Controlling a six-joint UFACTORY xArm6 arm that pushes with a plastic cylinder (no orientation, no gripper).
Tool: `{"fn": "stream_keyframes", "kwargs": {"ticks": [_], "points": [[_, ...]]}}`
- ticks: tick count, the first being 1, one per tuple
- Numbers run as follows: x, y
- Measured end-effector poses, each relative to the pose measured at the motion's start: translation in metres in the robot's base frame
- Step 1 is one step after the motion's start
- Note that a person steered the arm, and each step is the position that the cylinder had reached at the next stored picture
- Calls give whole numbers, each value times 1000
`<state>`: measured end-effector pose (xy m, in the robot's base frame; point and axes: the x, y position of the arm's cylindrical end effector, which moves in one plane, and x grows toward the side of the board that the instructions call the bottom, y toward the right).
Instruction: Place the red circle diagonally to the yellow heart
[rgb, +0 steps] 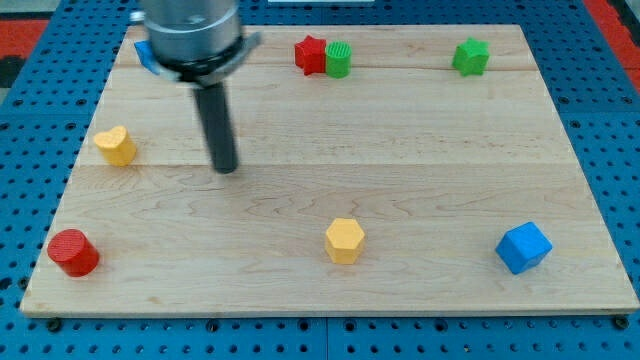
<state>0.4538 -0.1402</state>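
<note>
The red circle (73, 252) sits near the board's bottom-left corner. The yellow heart (116, 145) lies at the view's left, above the red circle and slightly to its right. My tip (226, 168) rests on the board to the right of the yellow heart and up-right of the red circle, touching neither.
A red star (310, 54) touches a green cylinder (339, 60) at the view's top centre. A green star (470, 57) is top right. A yellow hexagon (344, 240) is bottom centre, a blue cube (524, 248) bottom right. A blue block (146, 55) is partly hidden behind the arm, top left.
</note>
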Motion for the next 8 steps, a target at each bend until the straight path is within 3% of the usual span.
{"fn": "stream_keyframes", "kwargs": {"ticks": [2, 5, 8], "points": [[29, -163], [39, -165], [85, -165]]}}
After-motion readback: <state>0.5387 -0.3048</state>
